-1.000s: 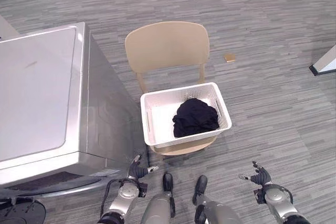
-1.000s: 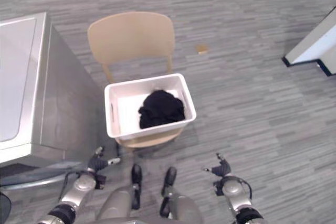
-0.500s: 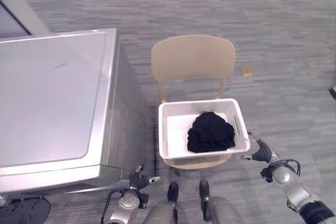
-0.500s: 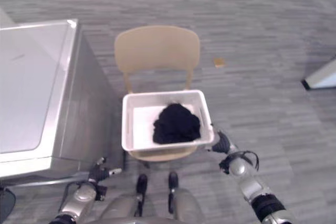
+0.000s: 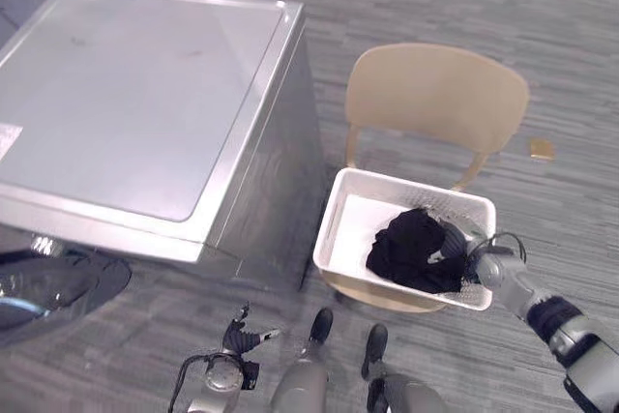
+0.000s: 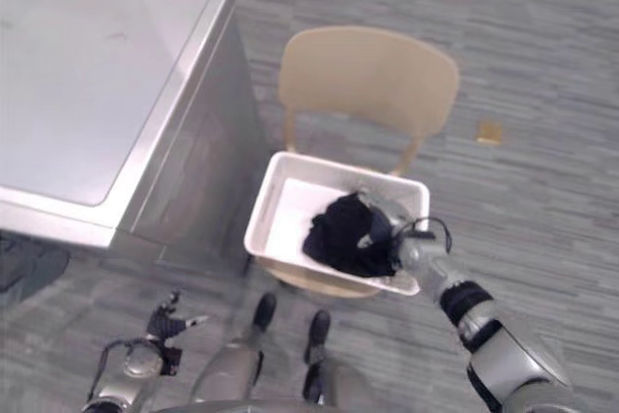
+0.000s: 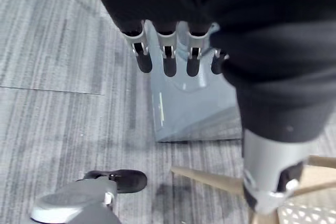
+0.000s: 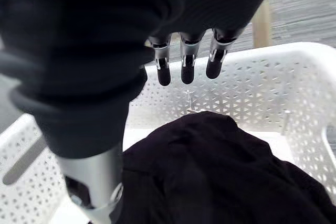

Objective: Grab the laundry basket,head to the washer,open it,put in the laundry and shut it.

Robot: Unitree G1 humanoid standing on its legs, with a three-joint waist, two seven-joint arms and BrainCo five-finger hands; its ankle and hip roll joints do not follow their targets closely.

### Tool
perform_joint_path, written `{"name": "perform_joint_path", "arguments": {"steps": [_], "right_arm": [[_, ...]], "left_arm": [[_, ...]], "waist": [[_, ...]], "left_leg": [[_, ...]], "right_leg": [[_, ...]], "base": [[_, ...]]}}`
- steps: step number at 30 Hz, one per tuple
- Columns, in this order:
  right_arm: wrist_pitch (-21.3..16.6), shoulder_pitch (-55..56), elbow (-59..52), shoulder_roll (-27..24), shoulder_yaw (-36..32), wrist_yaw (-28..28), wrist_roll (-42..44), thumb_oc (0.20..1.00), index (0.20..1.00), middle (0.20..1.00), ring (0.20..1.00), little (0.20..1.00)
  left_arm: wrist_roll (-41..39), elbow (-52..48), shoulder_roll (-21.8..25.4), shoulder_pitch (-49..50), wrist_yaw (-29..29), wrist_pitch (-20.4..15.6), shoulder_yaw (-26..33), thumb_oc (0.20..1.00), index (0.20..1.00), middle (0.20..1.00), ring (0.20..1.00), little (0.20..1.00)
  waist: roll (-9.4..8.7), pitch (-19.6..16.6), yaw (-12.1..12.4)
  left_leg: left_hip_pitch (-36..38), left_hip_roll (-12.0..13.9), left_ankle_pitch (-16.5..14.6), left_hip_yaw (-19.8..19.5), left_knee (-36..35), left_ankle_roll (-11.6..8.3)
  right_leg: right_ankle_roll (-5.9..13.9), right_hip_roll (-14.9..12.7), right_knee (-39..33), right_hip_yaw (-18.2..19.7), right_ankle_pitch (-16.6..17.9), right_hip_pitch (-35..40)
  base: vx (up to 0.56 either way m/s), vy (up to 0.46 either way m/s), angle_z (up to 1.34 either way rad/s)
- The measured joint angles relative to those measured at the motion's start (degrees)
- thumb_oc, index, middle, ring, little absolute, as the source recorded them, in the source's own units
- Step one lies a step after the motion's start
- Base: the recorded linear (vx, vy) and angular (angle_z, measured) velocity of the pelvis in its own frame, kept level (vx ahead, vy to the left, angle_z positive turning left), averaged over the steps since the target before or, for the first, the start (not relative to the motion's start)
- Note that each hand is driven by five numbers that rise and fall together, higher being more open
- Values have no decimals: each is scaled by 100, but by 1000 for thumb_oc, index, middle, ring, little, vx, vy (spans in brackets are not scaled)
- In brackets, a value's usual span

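My right hand [image 8: 184, 56] hovers with relaxed fingers over the black laundry [image 5: 414, 250] inside the white basket [image 5: 340, 224]. My left hand [image 5: 237, 336] hangs low, fingers loose, beside the washer [image 5: 145, 113].

You're looking down on a grey striped carpet floor [image 5: 464, 7]. A tan wooden chair [image 5: 437, 99] stands just ahead of the robot's right hand [image 5: 455, 239], its backrest on the far side. A small tan scrap [image 5: 541, 149] lies on the floor beyond the chair, to the right.
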Motion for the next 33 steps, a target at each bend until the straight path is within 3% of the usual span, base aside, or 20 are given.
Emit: {"name": "perform_joint_path", "arguments": {"steps": [5, 11, 12, 13, 19, 23, 24, 27, 33], "right_arm": [[216, -918, 1555, 424, 238, -267, -36, 1000, 1000, 1000, 1000, 1000], [411, -1463, 2439, 451, 305, -406, 18, 1000, 1000, 1000, 1000, 1000], [446, -1524, 2494, 446, 302, -414, 48, 426, 426, 426, 426, 426], [471, -1511, 2490, 447, 299, -415, 90, 200, 200, 200, 200, 200], [484, -1140, 1442, 366, -79, -371, 682, 200, 200, 200, 200, 200], [415, -747, 579, 348, -499, -348, 1010, 200, 200, 200, 200, 200], [415, -368, -15, 336, -1109, -348, 1291, 200, 200, 200, 200, 200], [344, 236, -926, 380, -1744, -350, 1779, 200, 200, 200, 200, 200], [190, 1391, -2444, 580, -2611, -113, 2610, 200, 200, 200, 200, 200]], "left_arm": [[-47, 71, 128, -331, 84, -192, -75, 1000, 1000, 1000, 1000, 1000], [-471, 91, 239, -787, 188, -217, -225, 1000, 1000, 1000, 1000, 1000], [-472, 89, 274, -891, 191, -217, -254, 1000, 1000, 1000, 1000, 1000], [-473, 80, 283, -957, 191, -217, -254, 1000, 1000, 1000, 1000, 1000], [-471, -84, 290, -1059, 191, -232, -257, 1000, 1000, 1000, 1000, 1000], [-469, -239, 296, -907, 178, -208, -224, 1000, 1000, 1000, 1000, 1000], [-469, -438, 295, -791, 161, -174, -95, 1000, 1000, 1000, 1000, 1000], [-468, -695, 298, -418, 117, -127, 177, 1000, 1000, 1000, 1000, 1000], [-464, -792, 286, 238, -32, 76, 621, 1000, 1000, 1000, 1000, 1000]], "waist": [[26, 445, 286], [144, 786, 498], [147, 864, 532], [141, 875, 534], [128, 873, 508], [101, 867, 360], [70, 873, 356], [-1, 845, 232], [-230, 530, -134]], "left_leg": [[-418, -60, 118, -86, 13, -34], [-857, -152, 253, -176, -7, -10], [-880, -176, 273, -185, -9, -4], [-871, -202, 274, -207, -17, -3], [-551, -236, 314, -303, -162, 17], [-202, -236, 310, -281, -275, 17], [-84, -227, 302, -210, -315, 26], [256, -234, 232, -3, -313, 95], [846, -235, -16, 517, -284, 255]], "right_leg": [[1, -83, 211, -128, -3, -461], [-5, -216, 449, -195, -5, -967], [-5, -239, 454, -201, -5, -988], [-5, -266, 452, -219, -5, -972], [26, -279, 205, -305, 19, -566], [50, -286, 97, -279, 36, -228], [58, -286, 72, -219, 40, -133], [99, -301, 11, -46, 65, 162], [151, -310, -123, 464, 96, 628]], "base": [[-50, 24, 12], [-54, 17, 11], [-6, -18, 9], [-6, -18, 9], [7, 6, 10], [29, 48, -3], [54, 79, -19], [50, 87, -31], [46, 121, -47]]}}
